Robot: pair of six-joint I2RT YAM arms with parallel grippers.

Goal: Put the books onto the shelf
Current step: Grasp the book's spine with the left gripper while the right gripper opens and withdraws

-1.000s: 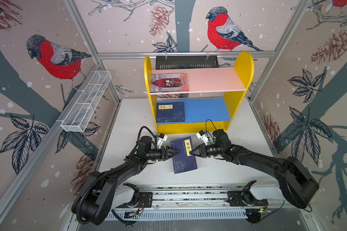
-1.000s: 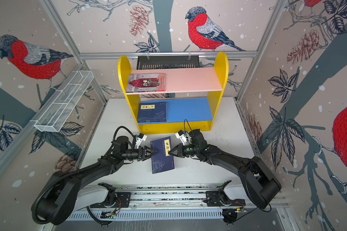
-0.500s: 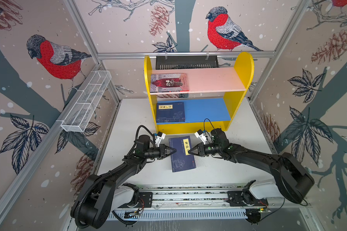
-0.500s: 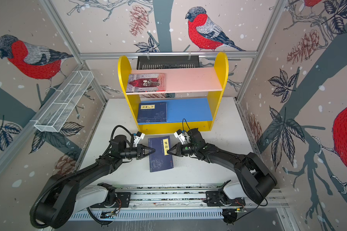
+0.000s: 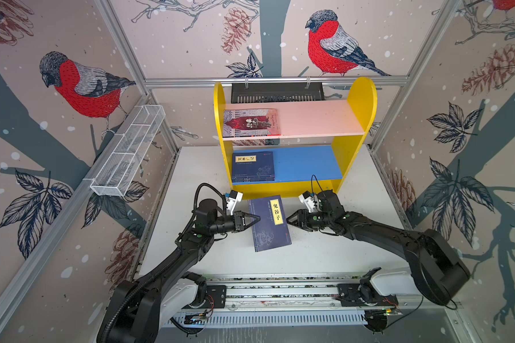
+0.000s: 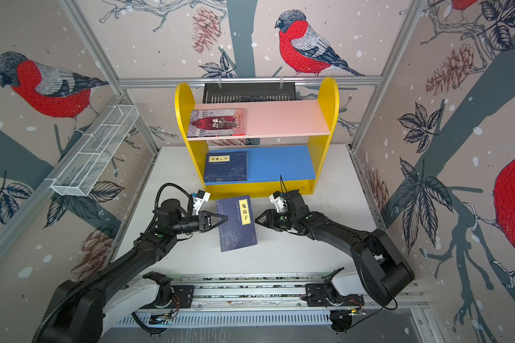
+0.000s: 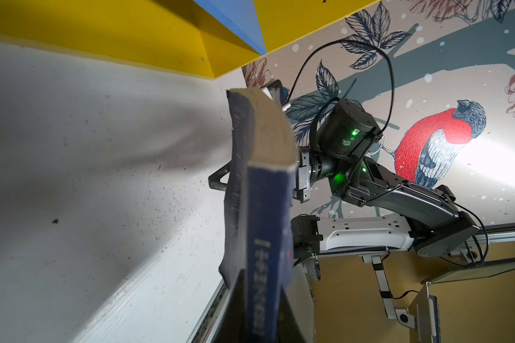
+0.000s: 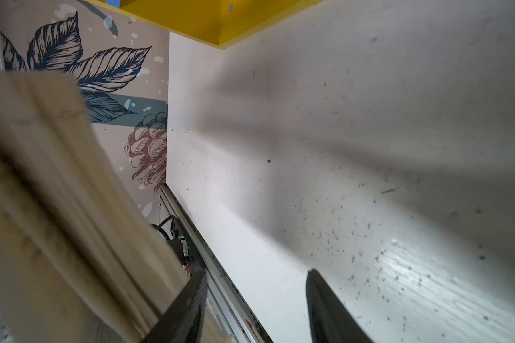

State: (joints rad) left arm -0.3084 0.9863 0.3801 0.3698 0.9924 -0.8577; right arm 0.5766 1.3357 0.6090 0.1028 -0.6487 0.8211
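Note:
A navy book (image 5: 272, 234) (image 6: 238, 234) with a yellow title label hangs slightly tilted just in front of the shelf (image 5: 361, 95) (image 6: 327, 92). My left gripper (image 5: 258, 219) (image 7: 259, 300) is shut on the book's (image 7: 262, 208) spine edge. My right gripper (image 5: 289, 219) (image 8: 254, 285) stands open at the opposite page edge (image 8: 57, 193), holding nothing. On the shelf, a grey-lilac book (image 5: 252, 122) lies at the left of the pink upper board. Another navy book (image 5: 253, 167) lies at the left of the blue lower board (image 5: 304, 163).
A white wire mesh basket (image 5: 128, 154) hangs on the left wall. A black slotted tray (image 5: 277, 92) sits behind the shelf top. The arms' rail (image 5: 280, 292) runs along the table's front edge. The right halves of both shelf boards are bare.
My left gripper has closed on the book's spine edge. My right gripper has opened and let go of the page edge. The book has shifted a little toward the shelf.

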